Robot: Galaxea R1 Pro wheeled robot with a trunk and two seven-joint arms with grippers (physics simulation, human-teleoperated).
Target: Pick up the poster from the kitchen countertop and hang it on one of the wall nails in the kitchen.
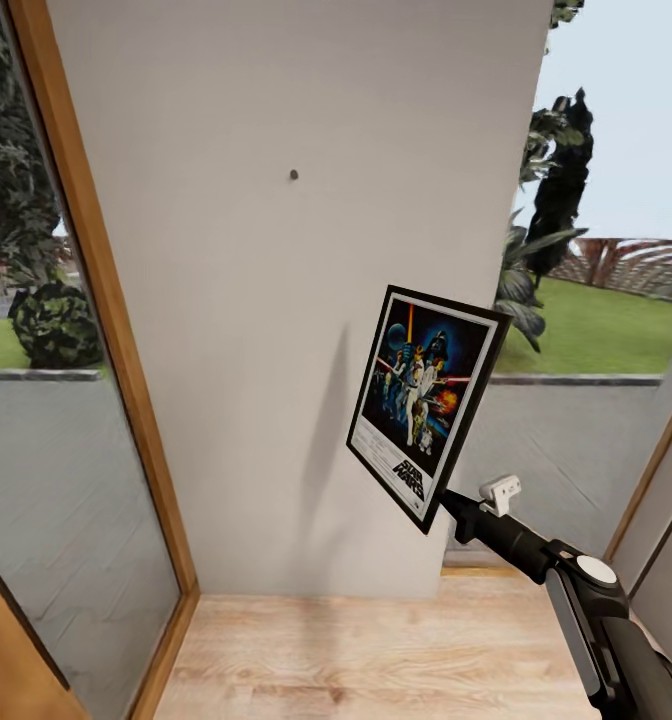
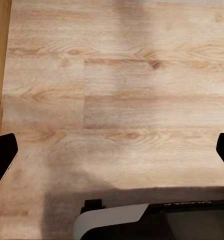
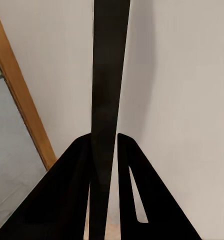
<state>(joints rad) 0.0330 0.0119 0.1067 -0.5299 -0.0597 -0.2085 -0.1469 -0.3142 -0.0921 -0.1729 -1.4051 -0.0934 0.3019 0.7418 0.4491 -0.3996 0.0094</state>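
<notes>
**Surfaces and finishes**

The wall (image 1: 276, 330) is plain, matt pale grey. The floor (image 1: 376, 660) is smooth light wood with visible grain. The door frame (image 1: 106, 330) is warm wood. The poster (image 1: 424, 400) has a printed paper face in a thin black frame.

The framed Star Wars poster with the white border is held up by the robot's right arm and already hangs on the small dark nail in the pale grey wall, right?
Not quite. The framed Star Wars poster is held by the right arm's gripper, but it is not hung yet: the head view shows the small dark nail bare, higher up the pale grey wall.
</notes>
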